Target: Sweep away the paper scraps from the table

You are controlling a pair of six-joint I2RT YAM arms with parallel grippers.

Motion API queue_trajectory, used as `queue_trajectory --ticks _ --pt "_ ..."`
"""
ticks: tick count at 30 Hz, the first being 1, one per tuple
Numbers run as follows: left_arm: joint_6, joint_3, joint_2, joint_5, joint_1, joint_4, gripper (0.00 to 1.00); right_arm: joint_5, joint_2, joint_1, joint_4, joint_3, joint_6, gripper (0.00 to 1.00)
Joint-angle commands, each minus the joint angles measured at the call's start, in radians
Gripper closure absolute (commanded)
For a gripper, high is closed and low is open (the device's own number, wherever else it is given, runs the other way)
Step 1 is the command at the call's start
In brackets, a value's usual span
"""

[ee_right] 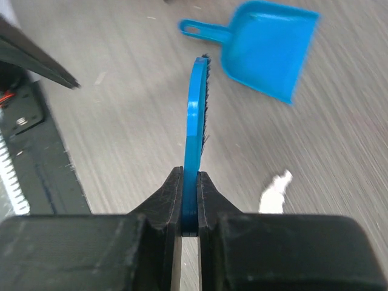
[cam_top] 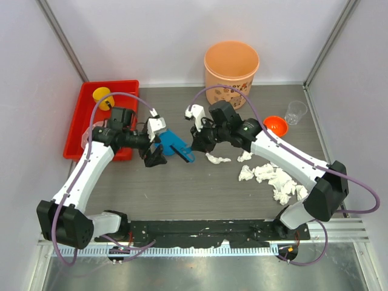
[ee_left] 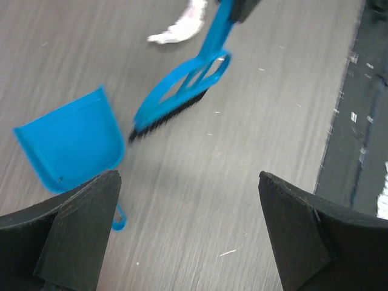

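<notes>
In the top external view, the paper scraps (cam_top: 270, 176) lie mostly in a loose white heap at the right of the table (cam_top: 182, 197), under the right arm's forearm. Two smaller wads sit apart from the heap, nearer the centre of the frame. The left gripper (cam_top: 155, 157) hangs left of centre, just beside the lower left edge of a blue dustpan (cam_top: 168, 140). The right gripper (cam_top: 195, 145) is at centre, holding a blue brush (cam_top: 182, 151) that slants down toward the dustpan. An orange bucket (cam_top: 231, 65) stands at the top centre. A red tray (cam_top: 124, 91) sits at the upper left, and a clear cup (cam_top: 296, 112) and a small orange bowl (cam_top: 276, 125) are at the right.

In the left wrist view, the left gripper (ee_left: 189, 179) has its two black fingers (ee_left: 79, 236) spread wide with only bare table between them. The dustpan (ee_left: 73, 142) lies flat at the left and the brush (ee_left: 182, 97) hangs bristles-down beside it. One paper scrap (ee_left: 179, 30) shows at the top.

In the right wrist view, the right gripper (ee_right: 191, 182) is pinched tight on the brush (ee_right: 197, 115) handle, the brush standing edge-on up the centre. The dustpan (ee_right: 267, 48) is at the upper right and one scrap (ee_right: 276, 191) lies at the lower right.
</notes>
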Motion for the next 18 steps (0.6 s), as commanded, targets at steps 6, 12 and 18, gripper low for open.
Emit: queue_trajectory --ticks 6,12,18 --pt "-0.276 -0.059 0.013 -0.513 -0.002 0.313 0.00 0.520 -0.159 -0.176 -0.235 0.025 0.268 0.99" --pt "-0.241 -0.102 0.189 -0.694 -0.011 0.340 0.06 0.674 -0.218 -0.286 -0.265 -0.033 0.287 0.99" --pt "-0.217 -0.113 0.335 -0.822 -0.071 0.457 0.07 0.631 -0.196 -0.319 -0.228 -0.060 0.276 0.99"
